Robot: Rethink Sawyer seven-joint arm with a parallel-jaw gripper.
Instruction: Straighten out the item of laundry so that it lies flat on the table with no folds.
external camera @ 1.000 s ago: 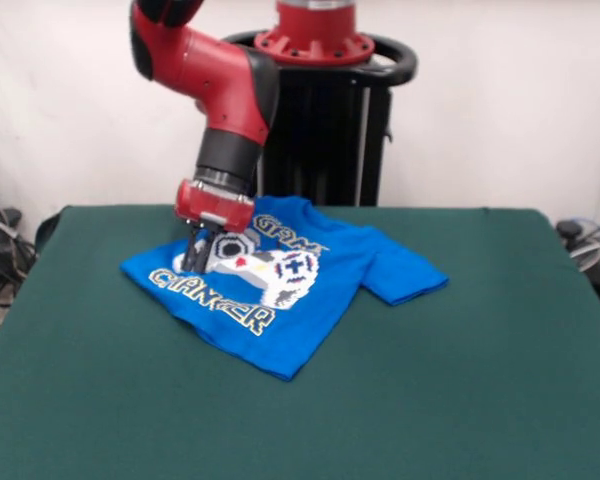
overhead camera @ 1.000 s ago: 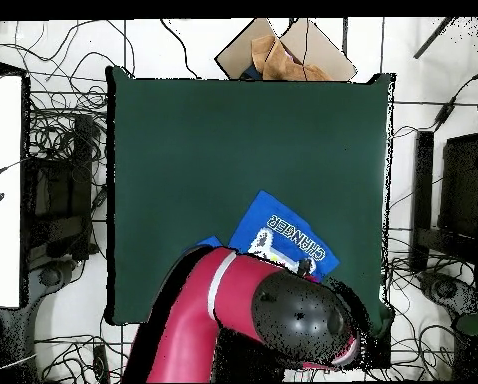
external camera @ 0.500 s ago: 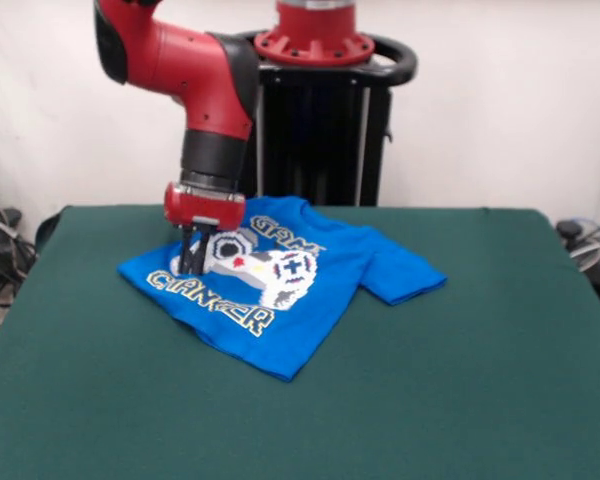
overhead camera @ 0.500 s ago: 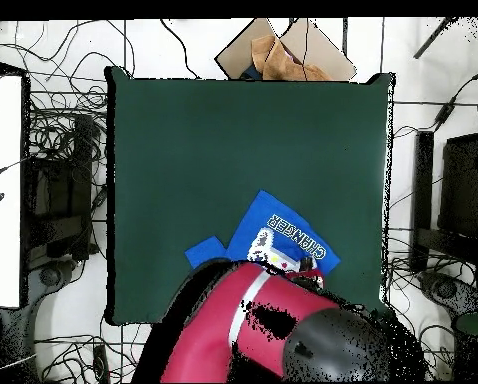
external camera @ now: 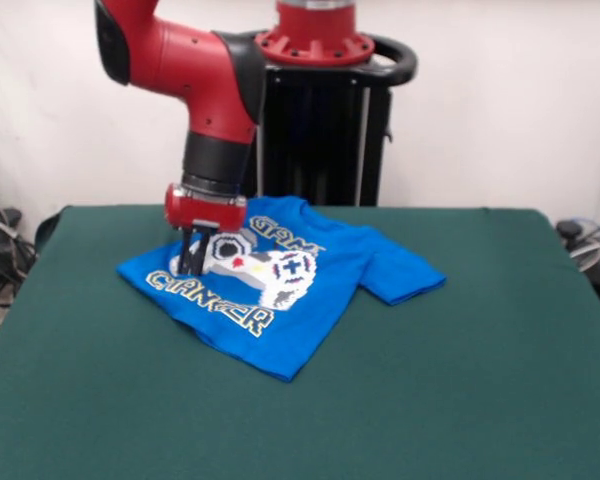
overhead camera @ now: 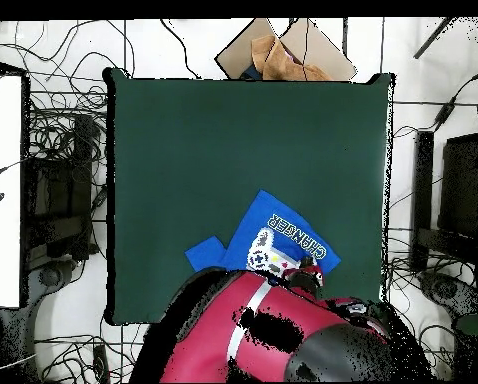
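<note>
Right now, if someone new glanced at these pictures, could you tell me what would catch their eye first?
First, the bright blue T-shirt with its controller print, lying rumpled on the back-middle part of the dark green table in the front view. Next, the red arm reaching down from the black pedestal, its gripper planted on the shirt's left side beside the print.

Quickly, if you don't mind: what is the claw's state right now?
Claw: fingers down on the blue T-shirt, close together; whether it is pinching the fabric cannot be told.
</note>
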